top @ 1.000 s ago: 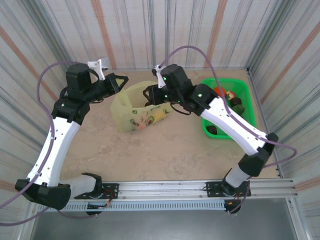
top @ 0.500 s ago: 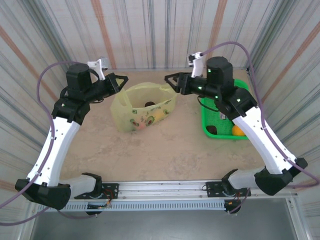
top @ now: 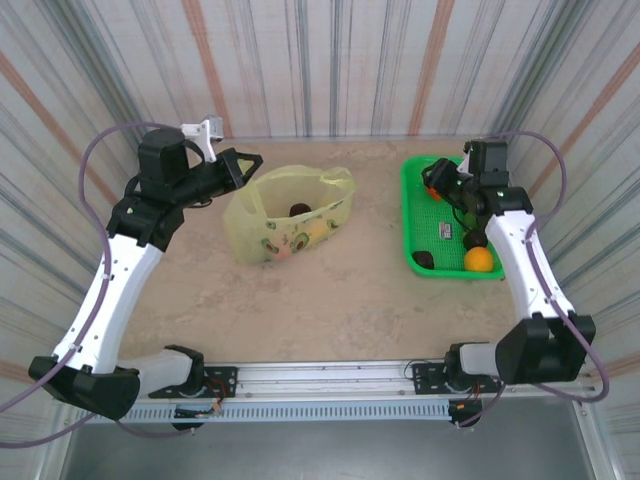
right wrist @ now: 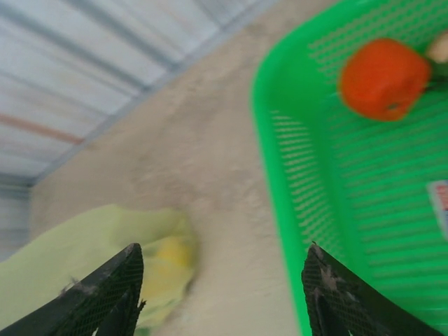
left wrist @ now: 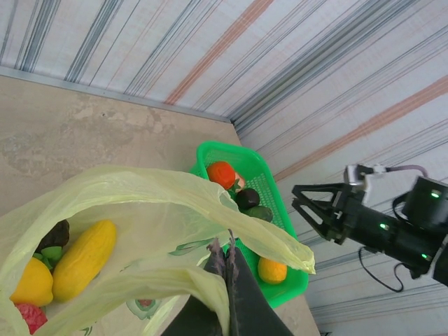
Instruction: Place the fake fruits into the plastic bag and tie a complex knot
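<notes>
Green mesh basket [top: 408,215], right side of worktop [top: 330,300]: 1 orange fruit [top: 481,259] and 1 dark fruit [top: 424,259] lie at its near end. Plastic bag [top: 285,215] stands left of centre, mouth open, with fake fruits [left wrist: 84,259] inside. Right tool [top: 437,180] hangs over the basket's far end, jaws wide apart, holding nothing. Left tool [top: 243,165], farthest back, is clamped tight on the bag's rim, holding it up.

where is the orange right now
In the top view the orange sits in the near right corner of the green basket, just right of a dark fruit and well right of the bag.
</notes>
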You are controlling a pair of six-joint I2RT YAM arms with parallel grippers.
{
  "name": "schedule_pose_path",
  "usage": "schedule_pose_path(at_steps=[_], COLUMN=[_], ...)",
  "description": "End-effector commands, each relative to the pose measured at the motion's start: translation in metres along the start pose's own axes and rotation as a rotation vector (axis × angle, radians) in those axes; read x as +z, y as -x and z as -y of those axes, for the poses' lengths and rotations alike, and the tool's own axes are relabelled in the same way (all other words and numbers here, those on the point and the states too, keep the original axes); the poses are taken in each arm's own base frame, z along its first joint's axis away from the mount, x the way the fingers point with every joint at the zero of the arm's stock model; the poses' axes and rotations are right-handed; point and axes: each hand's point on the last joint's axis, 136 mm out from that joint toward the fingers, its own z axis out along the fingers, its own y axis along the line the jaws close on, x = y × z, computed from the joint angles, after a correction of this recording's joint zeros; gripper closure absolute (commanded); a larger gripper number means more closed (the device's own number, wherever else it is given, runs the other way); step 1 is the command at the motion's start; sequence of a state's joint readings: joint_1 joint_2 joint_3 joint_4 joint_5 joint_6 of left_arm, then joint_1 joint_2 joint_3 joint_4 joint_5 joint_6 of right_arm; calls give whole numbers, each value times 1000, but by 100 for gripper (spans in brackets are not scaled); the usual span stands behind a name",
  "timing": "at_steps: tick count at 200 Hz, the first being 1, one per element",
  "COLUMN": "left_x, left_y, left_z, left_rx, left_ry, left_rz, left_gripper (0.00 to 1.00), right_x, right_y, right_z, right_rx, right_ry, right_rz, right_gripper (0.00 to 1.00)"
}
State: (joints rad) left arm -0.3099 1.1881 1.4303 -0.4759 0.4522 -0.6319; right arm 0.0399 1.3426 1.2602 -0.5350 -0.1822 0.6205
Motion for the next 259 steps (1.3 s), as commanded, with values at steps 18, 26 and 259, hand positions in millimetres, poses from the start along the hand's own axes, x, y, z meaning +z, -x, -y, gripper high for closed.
schedule_pose_path(at_steps=[18, 26, 259], left_x=[-2, -2, 8], left_y=[-2, -4, -13], left_z=[11, 11, -2], left_rx=[29, 30, 55], left_ry=[-46, -49, -9], left_rz=[-8, -12, -65], left_gripper=[100, 100, 100], right_x=[51, 63, 183], right_y=[18, 20, 45], right_z=[48, 55, 110], right_rx=[-207, -249, -376], right_ry=[-252, -292, -451], right_rz=[-32, -55, -138], right_gripper=[30, 29, 30])
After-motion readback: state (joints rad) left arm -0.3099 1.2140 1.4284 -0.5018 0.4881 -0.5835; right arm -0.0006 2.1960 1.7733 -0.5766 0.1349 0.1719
